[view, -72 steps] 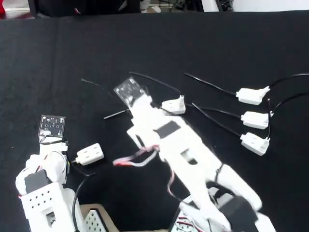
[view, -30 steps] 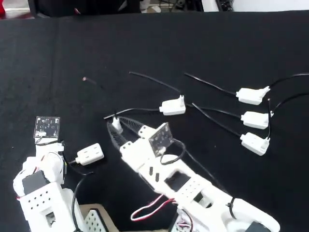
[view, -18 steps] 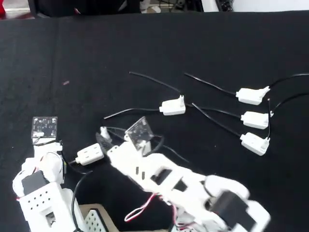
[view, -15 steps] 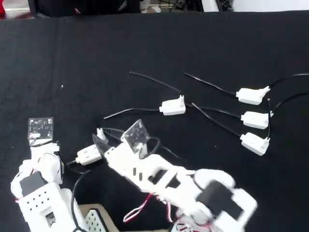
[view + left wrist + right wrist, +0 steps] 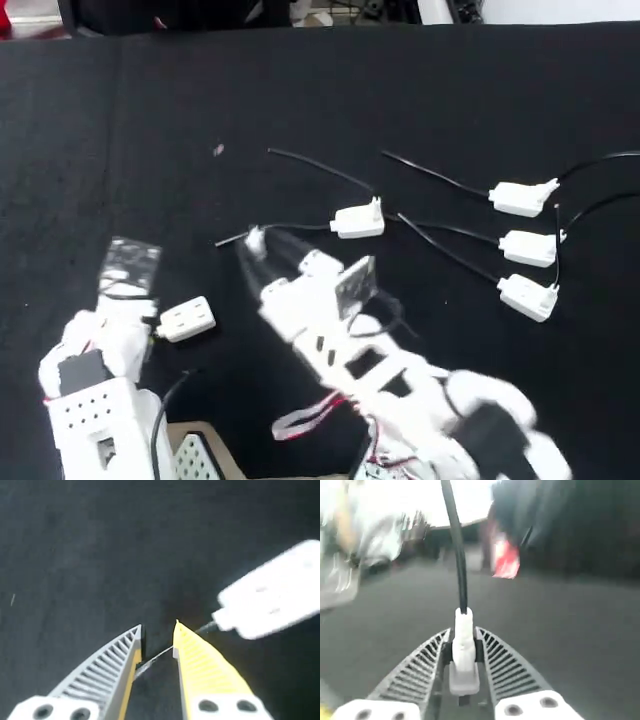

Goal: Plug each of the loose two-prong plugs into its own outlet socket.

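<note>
High view has the black table (image 5: 400, 90) under everything, and the biggest thing on it is the right arm (image 5: 350, 350), stretched out across the middle. The left arm (image 5: 95, 390) sits smaller, back near its own corner. From where I stand, the right claw (image 5: 463, 631) is closed tight. Its two ribbed fingers (image 5: 422, 667) press both flat sides of a small white plug (image 5: 464, 652), which stands upright between them with a black cord (image 5: 456, 555) running straight out of its top. Seen from above, that plug (image 5: 254, 238) pokes out at the very tip of the claw. Just ahead of the tip, off to one side, lies a white socket block (image 5: 358, 220) with thin black cords meeting it. Three more white sockets (image 5: 528, 246) lie in a row well apart from the claw, each with black cord attached. Behind the right claw and near the left one lies a loose outlet socket (image 5: 187, 318), a stubby white block with its slots facing up. The left claw (image 5: 157, 627) is parted only a little, one finger grey and one yellow. A thin wire (image 5: 155, 657) crosses the gap, though I cannot tell whether it is pinched. The same white socket (image 5: 275, 600) lies just beyond the yellow fingertip, not touching it.
</note>
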Available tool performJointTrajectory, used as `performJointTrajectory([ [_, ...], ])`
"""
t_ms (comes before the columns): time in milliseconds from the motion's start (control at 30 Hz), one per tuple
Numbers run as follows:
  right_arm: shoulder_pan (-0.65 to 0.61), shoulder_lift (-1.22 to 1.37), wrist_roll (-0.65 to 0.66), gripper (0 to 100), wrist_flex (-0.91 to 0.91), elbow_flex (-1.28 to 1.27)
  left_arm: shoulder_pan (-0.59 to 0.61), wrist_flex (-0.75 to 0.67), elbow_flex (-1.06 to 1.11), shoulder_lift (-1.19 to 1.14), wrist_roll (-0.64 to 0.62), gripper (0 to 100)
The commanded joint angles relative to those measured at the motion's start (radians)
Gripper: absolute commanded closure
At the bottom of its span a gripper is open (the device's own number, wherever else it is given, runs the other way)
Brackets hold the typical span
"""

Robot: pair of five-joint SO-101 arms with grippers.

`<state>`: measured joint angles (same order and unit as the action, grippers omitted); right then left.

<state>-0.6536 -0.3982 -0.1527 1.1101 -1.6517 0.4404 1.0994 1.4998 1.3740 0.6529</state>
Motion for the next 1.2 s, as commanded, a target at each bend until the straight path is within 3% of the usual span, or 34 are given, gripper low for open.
performJointTrajectory([
  [0,0.068,-0.257,-0.069,98.7,-0.348,0.001,-0.111,0.012,-0.07,-0.006,0.06,87],
  [200,0.186,-0.687,-0.221,98.6,-0.862,0.021,-0.277,0.164,-0.125,-0.003,0.175,75],
  [433,0.209,-0.998,-0.23,98.6,-1.111,-0.042,-0.355,0.265,-0.231,-0.003,0.25,76],
  [600,0.209,-1.027,-0.23,98.6,-1.131,-0.042,-0.444,0.287,-0.277,-0.006,0.249,76],
  [867,0.209,-1.027,-0.23,98.6,-1.128,-0.042,-0.444,-0.101,0.025,-0.006,0.235,76],
  [1067,0.209,-1.027,-0.23,98.6,-1.128,-0.042,-0.473,-0.123,0.024,-0.008,0.241,77],
  [1167,0.209,-1.027,-0.23,98.6,-1.131,-0.041,-0.51,-0.117,0.019,-0.029,0.242,83],
])
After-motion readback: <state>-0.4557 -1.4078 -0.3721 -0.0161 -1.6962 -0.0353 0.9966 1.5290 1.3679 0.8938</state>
